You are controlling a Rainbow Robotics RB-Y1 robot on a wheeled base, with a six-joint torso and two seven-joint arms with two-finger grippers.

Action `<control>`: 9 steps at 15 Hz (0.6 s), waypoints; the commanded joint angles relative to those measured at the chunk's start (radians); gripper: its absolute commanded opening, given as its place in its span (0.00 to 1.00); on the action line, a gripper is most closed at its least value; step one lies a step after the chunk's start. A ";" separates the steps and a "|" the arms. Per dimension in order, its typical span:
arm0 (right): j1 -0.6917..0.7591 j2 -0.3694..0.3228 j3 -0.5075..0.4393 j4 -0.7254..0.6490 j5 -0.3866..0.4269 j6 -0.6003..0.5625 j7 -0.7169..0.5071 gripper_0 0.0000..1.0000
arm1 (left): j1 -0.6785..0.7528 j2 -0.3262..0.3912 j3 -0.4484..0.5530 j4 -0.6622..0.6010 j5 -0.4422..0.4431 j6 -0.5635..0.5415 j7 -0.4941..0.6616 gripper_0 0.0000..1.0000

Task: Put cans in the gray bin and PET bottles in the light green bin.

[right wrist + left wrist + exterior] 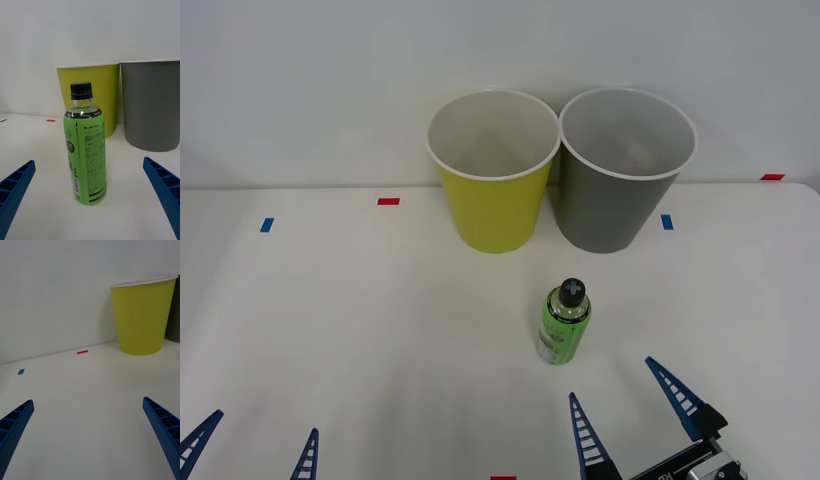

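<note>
A small green PET bottle [564,323] [86,145] with a black cap stands upright on the white table, in front of the two bins. The light green bin [492,172] [92,95] [142,317] stands at the back, and the gray bin [622,170] [152,105] touches it on its right. My right gripper [632,408] [90,195] is open near the front edge, just short of the bottle, with its blue fingers apart. At the front left corner my left gripper [255,445] [88,427] is open and holds nothing.
Small red tape marks [388,201] and blue tape marks [267,225] lie on the table near the back wall. Wide bare tabletop [360,330] spreads on the left.
</note>
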 commanded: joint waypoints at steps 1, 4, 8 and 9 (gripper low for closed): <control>-0.022 0.039 0.004 0.000 0.011 0.042 0.017 1.00 | 0.000 0.000 0.000 0.000 0.000 0.000 0.000 1.00; -0.037 0.064 0.012 0.000 0.036 0.060 0.033 1.00 | 0.000 0.000 0.000 0.000 0.000 0.000 0.000 1.00; -0.097 0.117 0.015 0.100 0.043 0.012 0.040 1.00 | 0.000 0.000 0.000 0.000 0.000 0.000 0.000 1.00; -0.111 0.130 0.015 0.101 0.043 0.029 0.040 1.00 | 0.000 0.000 0.000 0.000 0.000 0.000 0.000 1.00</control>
